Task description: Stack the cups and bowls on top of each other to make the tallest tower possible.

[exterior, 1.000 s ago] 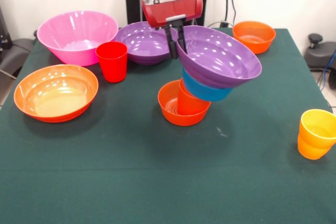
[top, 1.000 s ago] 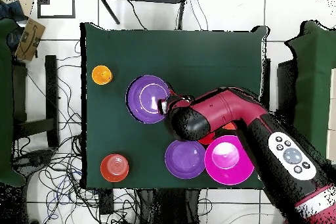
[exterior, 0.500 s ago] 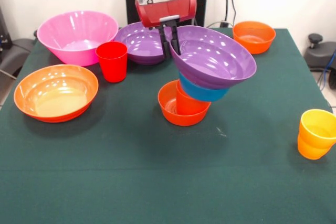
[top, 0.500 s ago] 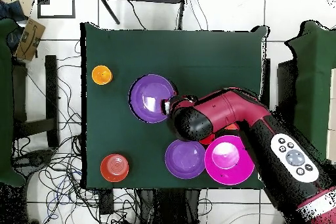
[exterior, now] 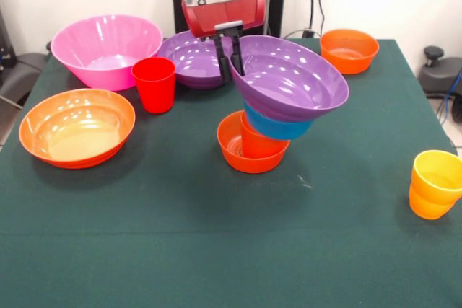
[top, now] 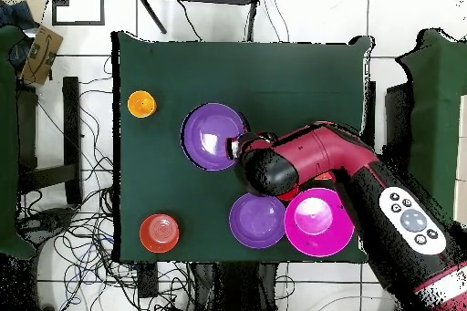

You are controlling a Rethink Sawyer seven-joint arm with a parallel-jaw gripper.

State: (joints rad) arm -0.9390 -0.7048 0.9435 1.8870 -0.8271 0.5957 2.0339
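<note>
Dark green cloth covers the surface (exterior: 216, 250), with a white wall behind it. At the far side, the robot's black tool (exterior: 227, 54) has its two fingers closed on the left rim of a wide shiny purple plastic bowl (exterior: 289, 77). That bowl is the top of the tower (exterior: 271, 117), and it tips toward the front. Under it sits a small blue plastic bowl (exterior: 278, 126), then an orange plastic cup (exterior: 258, 143), then a small orange plastic bowl (exterior: 242, 151) at the bottom. The whole pile leans, so it may fall when the tool opens. Four things are stacked; lots are still loose. Just behind the tool is another purple bowl (exterior: 191, 59). Farther off are a red plastic cup (exterior: 154, 84), a big pink bowl (exterior: 107, 50), a big orange bowl (exterior: 76, 126), another small orange bowl (exterior: 349, 50), and a yellow-orange cup (exterior: 434, 183) near the edge.
</note>
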